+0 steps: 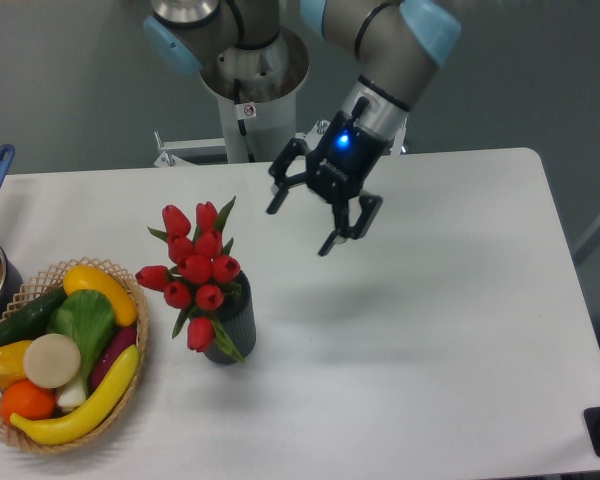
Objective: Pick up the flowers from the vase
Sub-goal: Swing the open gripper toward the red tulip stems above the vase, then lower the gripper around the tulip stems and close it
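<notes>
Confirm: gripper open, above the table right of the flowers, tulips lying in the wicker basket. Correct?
Not quite. The flowers stand in the vase, not the wicker basket, as the camera view shows. The gripper is open, above the table, right of the flowers.

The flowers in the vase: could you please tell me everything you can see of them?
The flowers are a bunch of about nine closed red tulip buds with green stems and pointed leaves, looking artificial. They stand in a small dark ribbed vase on the white table, spreading wider than its mouth; one bud droops over the front of the vase. A wicker basket of toy produce lies just to their left in the picture. The open gripper hangs up and to the right, not touching them.
</notes>
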Robot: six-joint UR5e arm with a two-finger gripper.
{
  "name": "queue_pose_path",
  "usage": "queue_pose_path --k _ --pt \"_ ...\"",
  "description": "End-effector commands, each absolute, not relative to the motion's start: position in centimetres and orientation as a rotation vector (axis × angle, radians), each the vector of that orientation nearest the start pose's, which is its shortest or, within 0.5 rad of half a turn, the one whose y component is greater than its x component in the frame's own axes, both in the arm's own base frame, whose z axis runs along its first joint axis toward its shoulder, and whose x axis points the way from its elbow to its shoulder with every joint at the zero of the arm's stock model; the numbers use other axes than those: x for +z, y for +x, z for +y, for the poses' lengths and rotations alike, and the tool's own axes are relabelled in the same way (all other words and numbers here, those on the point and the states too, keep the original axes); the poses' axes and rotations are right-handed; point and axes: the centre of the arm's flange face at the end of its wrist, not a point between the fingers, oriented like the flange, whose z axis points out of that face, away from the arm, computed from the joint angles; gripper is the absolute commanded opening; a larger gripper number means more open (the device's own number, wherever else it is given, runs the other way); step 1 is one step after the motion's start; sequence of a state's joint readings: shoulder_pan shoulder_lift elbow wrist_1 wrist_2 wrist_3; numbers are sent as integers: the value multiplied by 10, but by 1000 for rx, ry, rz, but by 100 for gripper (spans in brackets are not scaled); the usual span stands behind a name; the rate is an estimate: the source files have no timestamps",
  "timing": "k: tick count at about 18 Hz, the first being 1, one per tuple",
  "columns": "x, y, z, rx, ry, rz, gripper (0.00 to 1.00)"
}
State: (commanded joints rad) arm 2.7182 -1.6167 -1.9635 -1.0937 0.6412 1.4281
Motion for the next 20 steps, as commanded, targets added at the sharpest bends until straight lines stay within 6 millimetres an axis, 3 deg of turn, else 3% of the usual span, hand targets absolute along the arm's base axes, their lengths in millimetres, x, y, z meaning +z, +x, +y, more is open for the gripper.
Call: queue_pose_path --k 9,20 --pt "342 -334 432 -243 -2138 457 100" --pt "331 -319 450 -281 -2139 503 100"
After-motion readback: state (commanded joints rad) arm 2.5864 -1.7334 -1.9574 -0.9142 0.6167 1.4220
